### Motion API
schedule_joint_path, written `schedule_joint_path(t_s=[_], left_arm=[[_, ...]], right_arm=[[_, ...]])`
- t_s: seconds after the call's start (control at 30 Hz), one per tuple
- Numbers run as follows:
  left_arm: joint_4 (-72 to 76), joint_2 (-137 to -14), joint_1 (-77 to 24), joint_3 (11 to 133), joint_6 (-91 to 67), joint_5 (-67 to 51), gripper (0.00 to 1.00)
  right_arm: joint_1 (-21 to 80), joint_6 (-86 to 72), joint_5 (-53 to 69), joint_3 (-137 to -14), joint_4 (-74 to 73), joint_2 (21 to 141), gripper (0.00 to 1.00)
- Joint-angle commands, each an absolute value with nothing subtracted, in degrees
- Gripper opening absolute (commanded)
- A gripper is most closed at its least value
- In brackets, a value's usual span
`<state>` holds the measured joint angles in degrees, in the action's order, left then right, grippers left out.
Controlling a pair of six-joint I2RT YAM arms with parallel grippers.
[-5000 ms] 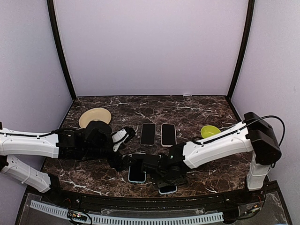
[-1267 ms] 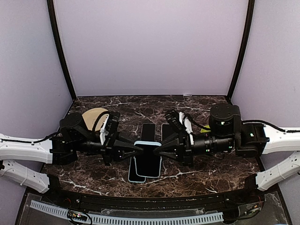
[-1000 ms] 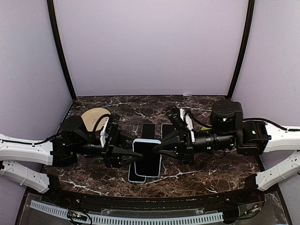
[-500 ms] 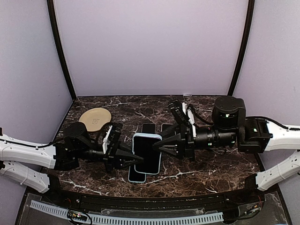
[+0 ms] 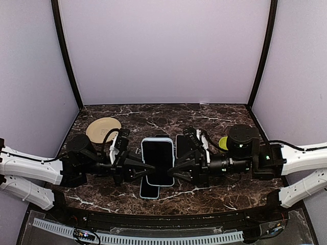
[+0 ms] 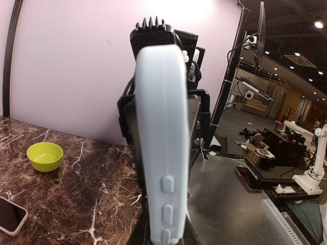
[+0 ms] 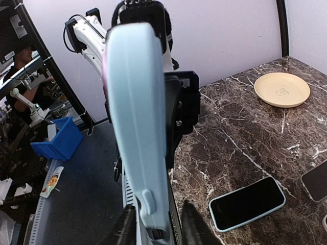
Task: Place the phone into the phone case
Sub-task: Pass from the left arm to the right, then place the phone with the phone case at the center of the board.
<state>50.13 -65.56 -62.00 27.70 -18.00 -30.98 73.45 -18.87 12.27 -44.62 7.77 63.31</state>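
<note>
Phone (image 5: 157, 161) hangs between the tools, left gripper (image 5: 147, 167) clamped on its edge, right gripper (image 5: 171, 171) slack around the opposite edge, so probably a handoff.

A robotics lab, by the look of it: past the left gripper (image 5: 147, 167) a dark hall opens, with ceiling spotlights (image 6: 319, 10) and another white robot arm (image 6: 316, 153) (small, far off); past the right gripper (image 5: 171, 171) stand a blue bin (image 7: 53, 145) and a person (image 7: 20, 51).
</note>
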Motion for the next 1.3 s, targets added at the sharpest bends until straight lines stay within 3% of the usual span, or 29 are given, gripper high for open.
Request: schedule_joint_path(t_s=[0.0,0.23,0.27,0.3,0.33,0.37,0.43,0.5,0.63,0.87,1.27], left_arm=[[56.3,-66.1,-61.9,28.9,-20.3,-32.2,0.00],[54.7,-65.6,-61.9,28.7,-20.0,-31.9,0.00],[53.1,-65.3,-61.9,28.8,-19.6,-31.0,0.04],[51.7,-65.1,-61.9,28.9,-18.7,-30.0,0.22],[48.2,-64.6,-61.9,29.0,-18.2,-26.8,0.34],[46.0,-64.3,-61.9,29.1,-17.3,-24.7,0.54],[38.7,-63.7,-61.9,29.2,-16.0,-15.4,0.73],[30.9,-64.0,-61.8,30.4,-15.0,-4.9,0.82],[19.0,-65.8,-61.5,32.9,-14.2,7.5,0.88],[16.2,-68.7,-61.4,34.2,-14.3,6.0,0.88],[10.8,-72.3,-61.4,36.8,-14.3,6.9,0.88]], right_arm=[[73.2,-19.7,14.0,-46.4,12.9,64.4,0.22],[72.9,-21.9,11.8,-46.9,12.3,64.4,0.00],[72.6,-22.9,11.0,-47.0,11.7,64.0,0.00],[72.0,-24.3,10.2,-47.2,10.0,63.8,0.00],[71.2,-26.0,9.9,-47.3,8.6,63.5,0.00],[70.2,-27.9,9.7,-47.2,6.9,63.3,0.00],[68.6,-31.4,8.9,-46.5,3.1,63.2,0.00],[66.4,-36.2,8.4,-45.5,-1.5,63.8,0.00],[60.5,-48.9,13.8,-40.1,-3.6,66.3,0.00],[56.2,-56.8,19.2,-33.4,4.8,70.1,0.00],[52.4,-57.6,25.8,-34.0,8.1,81.1,0.01]])
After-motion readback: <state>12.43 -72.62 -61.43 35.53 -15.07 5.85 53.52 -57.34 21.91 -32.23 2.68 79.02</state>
